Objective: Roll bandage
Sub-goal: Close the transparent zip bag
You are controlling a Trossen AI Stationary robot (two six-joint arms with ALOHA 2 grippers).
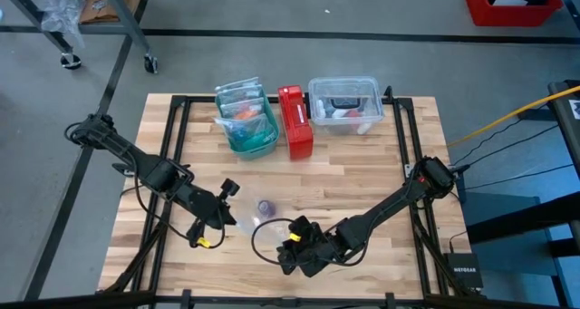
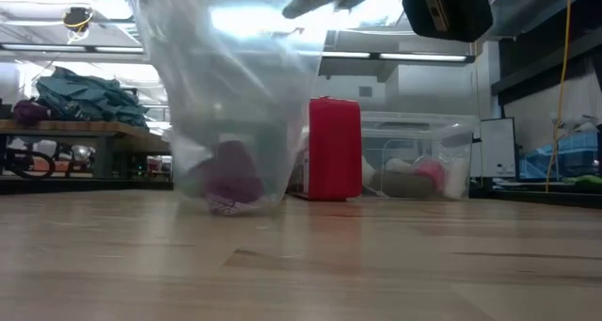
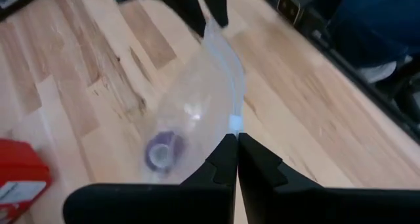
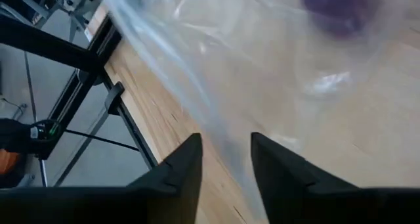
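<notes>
Now the coiled purple bandage (image 3: 161,152) sits inside a clear plastic bag (image 3: 197,112) held up over the wooden worktop (image 1: 362,178).

At the bag's bottom, the bandage rests just above the boards, in front of the red box (image 2: 335,149) as the low view shows it. The left gripper (image 3: 236,152) has its jaws pressed together, pinching one edge of the bag. The right gripper (image 4: 226,161) is at the bag's other side with its jaws spread, the film running between them. Behind the bag, along the far edge, stand a teal basket with packets (image 1: 246,119), the red box and a clear lidded tub (image 1: 344,105).
</notes>
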